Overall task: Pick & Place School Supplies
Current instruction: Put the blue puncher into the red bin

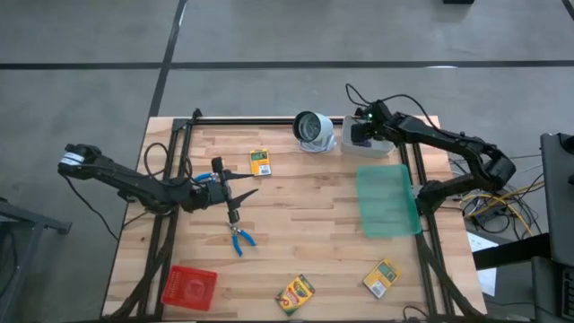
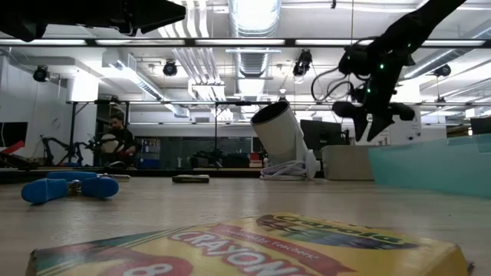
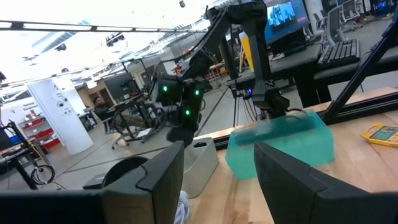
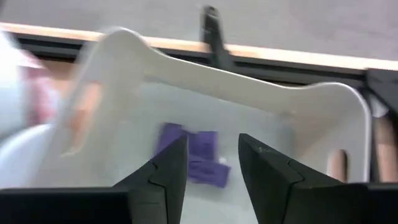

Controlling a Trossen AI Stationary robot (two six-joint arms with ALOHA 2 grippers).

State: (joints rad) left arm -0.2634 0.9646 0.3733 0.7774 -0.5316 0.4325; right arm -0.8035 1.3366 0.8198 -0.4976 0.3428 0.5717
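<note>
- School supplies lie scattered: one crayon box (image 1: 260,161) near the far edge, a second crayon box (image 1: 294,293) and a third crayon box (image 1: 381,277) near the front edge of the wooden surface (image 1: 305,206), and the blue-handled tool (image 1: 239,239) mid-surface.
- Purple pieces (image 4: 194,155) rest inside the white bin (image 4: 249,81) at the far right corner.
- The right claw (image 4: 211,163) hovers over the bin, fingers spread, pinching nothing; the pieces sit below the gap.
- The left claw (image 1: 231,190) hangs just beyond the blue-handled tool, spread and empty.
- Risk: a low exit could catch the right claw on the bin wall and tip or drag the bin.
- Risk: the bin stands close to the white-grey round object (image 1: 313,130) and green bin (image 1: 388,200); a wide swing could knock them.
- Risk: the blue-handled tool lies flat, so a poorly centred pinch may skid it away.
</note>
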